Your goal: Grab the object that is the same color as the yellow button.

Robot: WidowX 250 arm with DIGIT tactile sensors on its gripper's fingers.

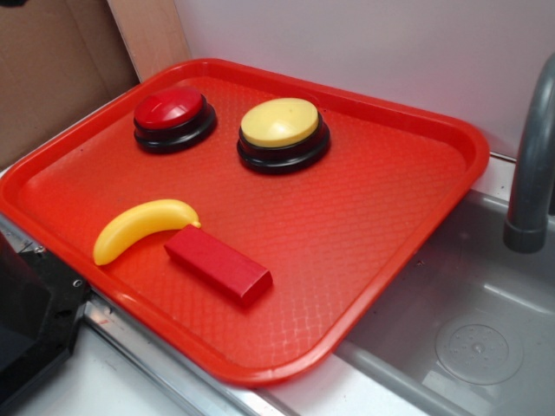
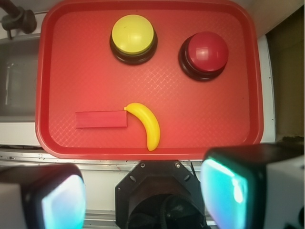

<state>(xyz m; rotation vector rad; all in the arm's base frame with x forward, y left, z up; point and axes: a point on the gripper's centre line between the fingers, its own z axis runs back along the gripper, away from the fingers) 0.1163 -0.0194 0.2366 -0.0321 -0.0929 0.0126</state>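
Note:
The object, a small glossy yellow banana (image 1: pixel 143 227), lies on the red tray (image 1: pixel 364 217) near its front left edge, one tip touching a red block (image 1: pixel 217 263). The yellow button (image 1: pixel 280 123) stands on a black base at the back of the tray. In the wrist view the banana (image 2: pixel 147 125) lies below the yellow button (image 2: pixel 133 34). My gripper (image 2: pixel 143 193) hangs high above, back from the tray's near rim, open. Its fingers (image 2: pixel 64 200) stand wide apart with nothing between them. The exterior view does not show the gripper.
A red button (image 1: pixel 169 109) on a black base stands beside the yellow one. The robot's black base (image 1: pixel 35 321) sits off the tray's front left corner. A grey sink (image 1: pixel 477 338) with a faucet (image 1: pixel 529 173) lies to the tray's right. Cardboard stands at the back left.

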